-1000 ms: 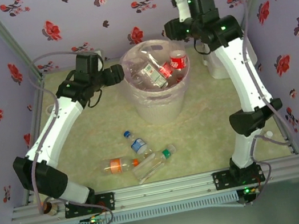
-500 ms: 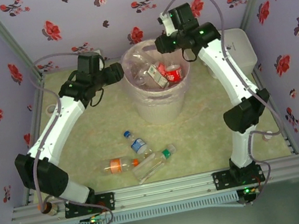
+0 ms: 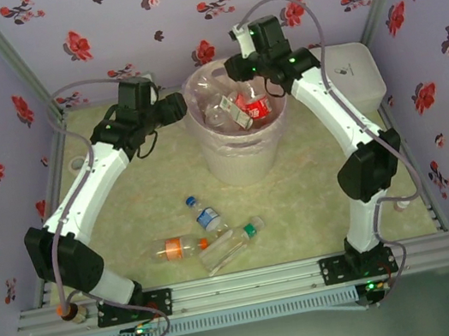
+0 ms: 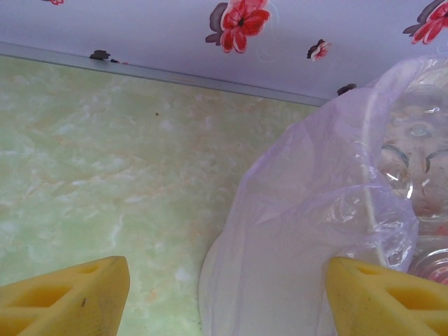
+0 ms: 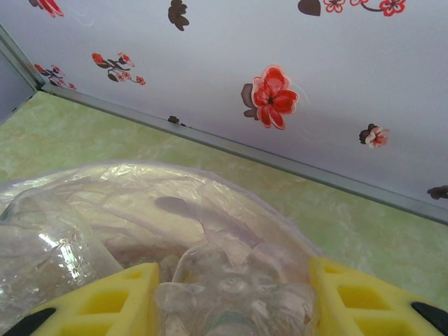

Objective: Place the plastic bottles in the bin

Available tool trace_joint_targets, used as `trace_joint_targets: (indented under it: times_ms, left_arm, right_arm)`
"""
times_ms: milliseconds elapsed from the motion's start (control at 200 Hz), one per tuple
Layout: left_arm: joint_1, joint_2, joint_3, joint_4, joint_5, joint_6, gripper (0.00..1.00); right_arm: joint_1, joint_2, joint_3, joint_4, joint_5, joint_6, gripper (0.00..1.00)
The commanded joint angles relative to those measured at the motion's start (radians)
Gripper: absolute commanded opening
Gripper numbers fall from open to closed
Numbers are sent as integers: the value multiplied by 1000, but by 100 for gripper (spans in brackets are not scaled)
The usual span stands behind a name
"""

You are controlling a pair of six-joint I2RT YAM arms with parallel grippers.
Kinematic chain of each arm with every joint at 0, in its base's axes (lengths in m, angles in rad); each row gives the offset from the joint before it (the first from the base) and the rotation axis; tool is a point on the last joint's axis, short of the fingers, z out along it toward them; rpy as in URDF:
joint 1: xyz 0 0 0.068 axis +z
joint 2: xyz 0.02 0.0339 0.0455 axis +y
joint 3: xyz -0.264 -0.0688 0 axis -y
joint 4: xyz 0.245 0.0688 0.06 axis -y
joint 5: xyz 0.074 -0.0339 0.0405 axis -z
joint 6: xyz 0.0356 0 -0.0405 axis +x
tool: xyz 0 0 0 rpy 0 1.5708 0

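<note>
The bin (image 3: 243,151) stands at the back centre, its pinkish bag (image 4: 315,210) holding several plastic bottles (image 3: 236,112). Three bottles lie on the table in front: a blue-labelled one (image 3: 206,216), an orange-labelled one (image 3: 176,247) and a green-capped one (image 3: 234,245). My right gripper (image 3: 235,69) hangs over the bin's back rim, shut on a clear bottle (image 5: 231,301) whose base juts out between the yellow fingers (image 5: 119,297). My left gripper (image 3: 180,104) sits beside the bin's left wall, open, with only the bag's side between its fingers (image 4: 84,290).
A white lidded box (image 3: 354,75) sits right of the bin, behind the right arm. Flowered walls close in the back and both sides. The table runs bare left of the bin (image 4: 105,175) and right of the lying bottles (image 3: 318,204).
The right arm has swung left with its bottle, from the bin's right rim to above its back. The left gripper's fingers have narrowed a little; that arm barely moved.
</note>
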Motion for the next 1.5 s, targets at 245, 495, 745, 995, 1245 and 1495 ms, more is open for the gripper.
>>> trace_joint_targets:
  times_ms: [245,495,745,995,1245,1495]
  left_arm:
    - [2,8,51,-77,-7,17,75]
    - [7,-26,120,-140,-21,69,82]
    - [25,-96,83,-202,-27,69,83]
    - [58,-185,-86,-251,33,-3,84]
    - [89,-218,-245,-228,159,-107,84]
    - [89,-210,-364,-180,264,-226,85]
  right_arm:
    - [37,-7,195,-299,0,0,78]
    - [38,-46,291,-367,91,-42,92]
    - [23,-39,261,-412,124,-25,67]
    - [-1,-114,-20,-308,54,65,49]
    - [-51,-127,-143,-151,-108,201,48]
    - [-73,-159,41,-148,-154,263,81]
